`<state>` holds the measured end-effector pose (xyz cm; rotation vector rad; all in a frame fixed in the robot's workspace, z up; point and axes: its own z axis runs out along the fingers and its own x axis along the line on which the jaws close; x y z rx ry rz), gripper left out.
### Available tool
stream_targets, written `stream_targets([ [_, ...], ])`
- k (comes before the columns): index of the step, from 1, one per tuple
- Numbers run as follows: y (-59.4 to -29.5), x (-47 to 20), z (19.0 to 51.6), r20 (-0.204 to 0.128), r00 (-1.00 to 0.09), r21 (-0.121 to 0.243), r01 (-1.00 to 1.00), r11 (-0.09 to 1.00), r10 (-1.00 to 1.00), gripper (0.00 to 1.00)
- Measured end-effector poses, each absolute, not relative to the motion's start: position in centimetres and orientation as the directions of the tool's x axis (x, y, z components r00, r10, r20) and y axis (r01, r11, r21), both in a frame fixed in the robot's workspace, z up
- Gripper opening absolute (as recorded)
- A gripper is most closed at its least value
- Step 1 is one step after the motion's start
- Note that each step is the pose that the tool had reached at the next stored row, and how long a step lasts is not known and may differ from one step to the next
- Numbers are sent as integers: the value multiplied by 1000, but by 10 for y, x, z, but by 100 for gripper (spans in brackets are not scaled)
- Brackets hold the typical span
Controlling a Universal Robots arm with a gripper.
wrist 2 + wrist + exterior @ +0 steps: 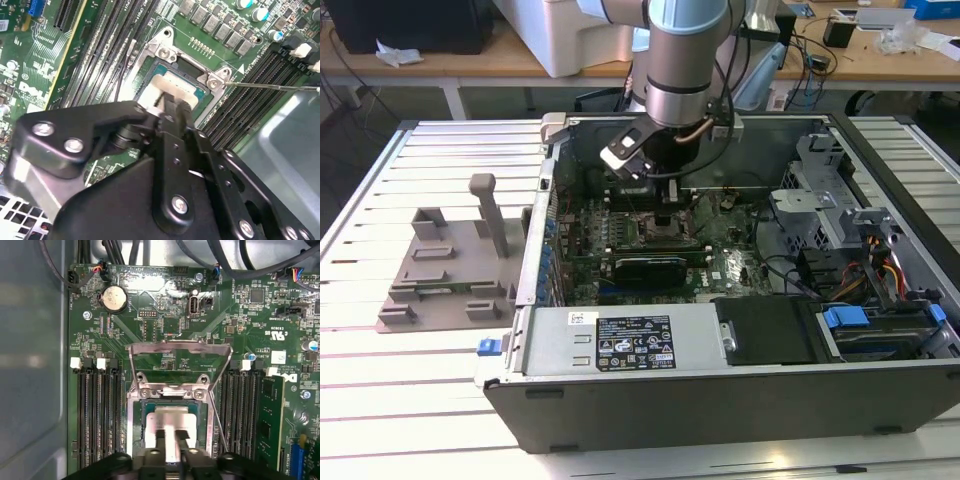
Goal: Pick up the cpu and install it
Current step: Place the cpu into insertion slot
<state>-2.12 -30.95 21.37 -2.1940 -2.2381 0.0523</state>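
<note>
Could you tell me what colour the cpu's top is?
The cpu is silver-grey, clearest in the first wrist view.

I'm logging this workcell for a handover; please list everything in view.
table: one, pale slatted metal, under everything.
computer case: one, dark grey, open, on the table.
motherboard: one, green, inside the case.
cpu: one, silver-grey, at the open socket on the motherboard.
socket frame: one, silver, raised open, beside the cpu.
coin battery: one, silver, on the motherboard.
graphics card: one, black, in the case.
fixture block: one, grey, on the table, at the exterior view's left of the case.
robot arm: one, silver and blue, reaching into the case.
end effector: one, black, over the cpu.
</note>
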Motion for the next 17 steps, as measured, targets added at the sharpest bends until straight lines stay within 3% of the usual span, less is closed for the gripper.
stream_targets([
  [2,-309,-22,212,-5,-21,-28,999,21,1000,11],
  [5,-310,-23,211,11,-25,-28,999,25,1000,11],
  [17,-313,-19,203,7,-54,-32,998,54,999,11],
])
